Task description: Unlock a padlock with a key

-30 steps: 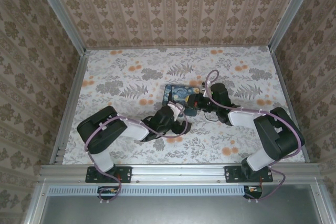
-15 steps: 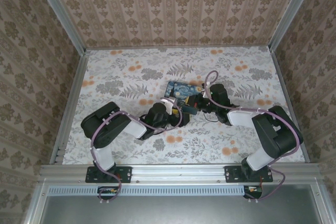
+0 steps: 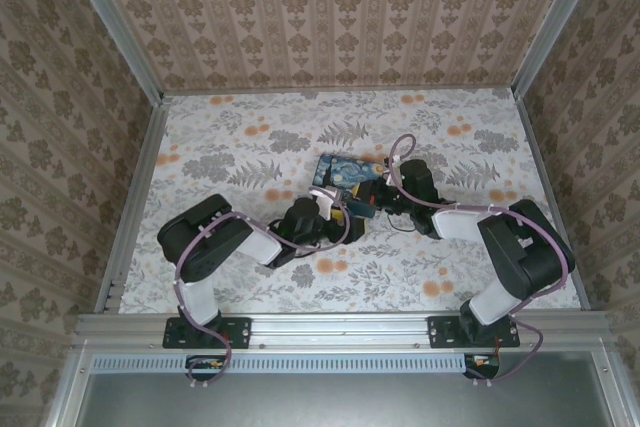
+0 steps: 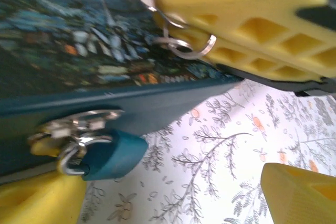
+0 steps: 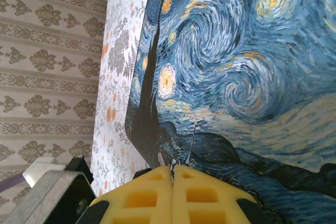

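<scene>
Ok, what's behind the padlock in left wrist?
Behind the padlock: the dark blue side of the box and floral tabletop. Its shackle is partly covered by the metal hasp.

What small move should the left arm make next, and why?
Probably bring the open left claw onto the teal padlock and close, to steady it. It hangs free from the hasp on the side of the starry-night box, and the key ring sits just beside the right claw's closed fingers.
</scene>
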{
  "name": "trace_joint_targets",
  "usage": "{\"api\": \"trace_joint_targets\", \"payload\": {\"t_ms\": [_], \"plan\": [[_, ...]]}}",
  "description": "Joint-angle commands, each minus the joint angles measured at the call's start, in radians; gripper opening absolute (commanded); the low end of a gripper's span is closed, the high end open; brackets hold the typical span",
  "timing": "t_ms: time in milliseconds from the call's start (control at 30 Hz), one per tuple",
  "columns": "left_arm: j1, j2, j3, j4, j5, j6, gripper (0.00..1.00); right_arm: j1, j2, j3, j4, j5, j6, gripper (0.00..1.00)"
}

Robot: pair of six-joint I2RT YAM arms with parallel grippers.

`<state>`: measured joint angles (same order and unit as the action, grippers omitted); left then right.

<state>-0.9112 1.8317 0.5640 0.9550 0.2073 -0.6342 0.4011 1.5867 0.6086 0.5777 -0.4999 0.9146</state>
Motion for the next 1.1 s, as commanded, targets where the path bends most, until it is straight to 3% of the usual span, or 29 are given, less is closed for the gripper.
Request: {"api": "trace_joint_targets", "payload": {"t_ms": [0,167,400,900,1067], "plan": [[-0.008,-0.028,-0.019,0.076,0.020,-0.048,0.88,-0.005,0.026,-0.010,0.011,0.012,-0.016,0.00],[-0.005,0.016,-0.032,0.118,-0.014,-0.086,0.88,-0.005,0.030,-0.012,0.017,0.010,-0.014,0.00],[0.016,0.142,-0.046,0.310,-0.029,-0.194,0.87,-0.006,0.035,-0.015,0.025,0.009,-0.010,0.00],[-0.033,0.113,-0.058,0.335,-0.131,-0.274,0.83,-0.006,0.057,-0.027,0.060,0.006,0.006,0.00],[-0.038,0.133,-0.052,0.344,-0.163,-0.311,0.76,-0.007,0.060,-0.028,0.063,0.005,0.007,0.00]]}}
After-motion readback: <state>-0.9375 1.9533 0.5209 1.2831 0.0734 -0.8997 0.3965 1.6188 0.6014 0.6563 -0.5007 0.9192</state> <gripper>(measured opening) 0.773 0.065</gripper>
